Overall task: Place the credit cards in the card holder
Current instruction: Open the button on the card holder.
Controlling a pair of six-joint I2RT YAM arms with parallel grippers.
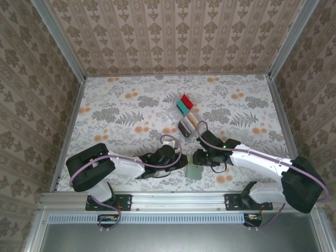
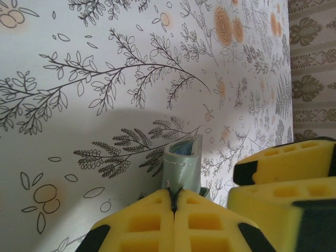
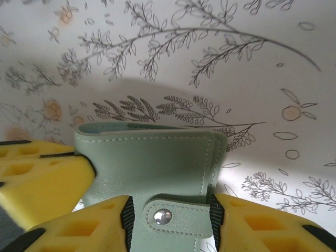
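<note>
Right up against the lens, the left gripper (image 2: pixel 174 197) has its yellow fingers pressed flat together, only a thin seam between them. Out of that seam rises the grey-green card holder (image 2: pixel 182 160), seen end-on, so the left gripper is pinching it by one edge. Just to the right of it, the right gripper (image 2: pixel 247 181) sits close alongside, almost shoulder to shoulder.

From the right wrist, the right gripper's jaws stand part-way apart, one finger either side of the snap strap (image 3: pixel 178 212), the left one standing clear of it. They are not squeezing it. The silver stud (image 3: pixel 162 215) sits dead centre between the fingers. The card holder's broad stitched face spreads out beyond the fingertips, folded shut with the strap wrapped over it. The left gripper's yellow finger meets its left edge.

From above, the card holder lies between the two grippers, a touch to the base side of them, on the floral bench (image 1: pixel 121 113).

Further out beyond the right gripper sits a small clear tray (image 1: pixel 185 128) with a tan card (image 1: pixel 193 119) showing in it. Beyond that lie more credit cards (image 1: pixel 184 104), a red card (image 1: pixel 187 101) and a teal card (image 1: pixel 181 107) side by side, well apart from both grippers.
</note>
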